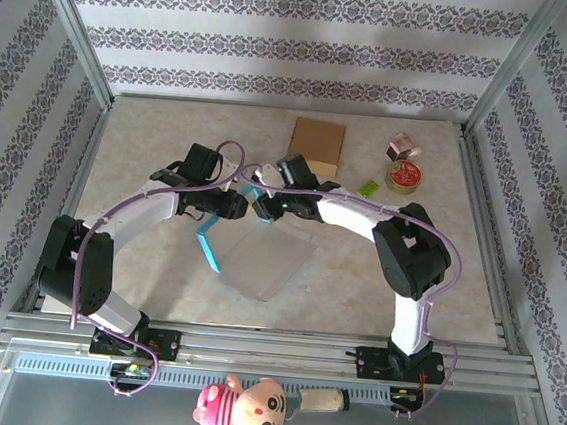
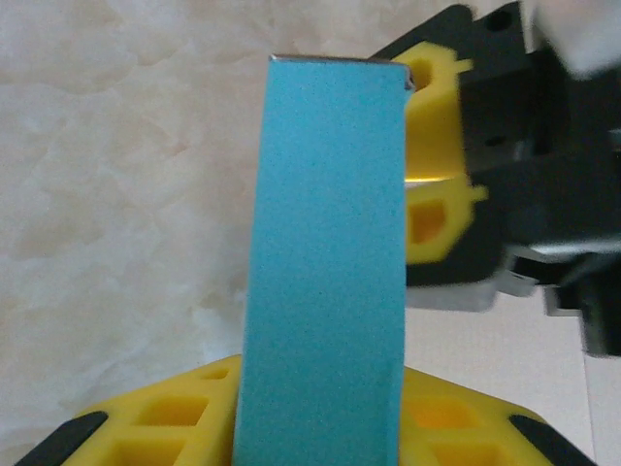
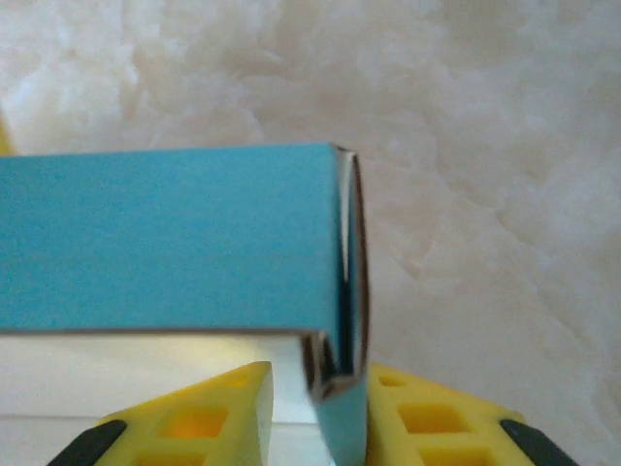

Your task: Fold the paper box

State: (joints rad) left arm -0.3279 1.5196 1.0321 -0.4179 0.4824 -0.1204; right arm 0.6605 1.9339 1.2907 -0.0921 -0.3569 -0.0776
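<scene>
Because the paper box (image 1: 259,255) looks light and crease-prone, the left gripper (image 2: 320,422) pinches its wall near the corner, which the right gripper (image 3: 320,427) straddles with narrow jaws, grip unclear.

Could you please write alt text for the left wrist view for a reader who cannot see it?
A blue wall of the paper box stands between the left gripper's yellow fingers. The right gripper sits at the wall's upper right corner, above a pale marbled table.

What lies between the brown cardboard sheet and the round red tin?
A small green object lies between the cardboard sheet and the red tin, slightly nearer the arms; the top view shows it.
</scene>
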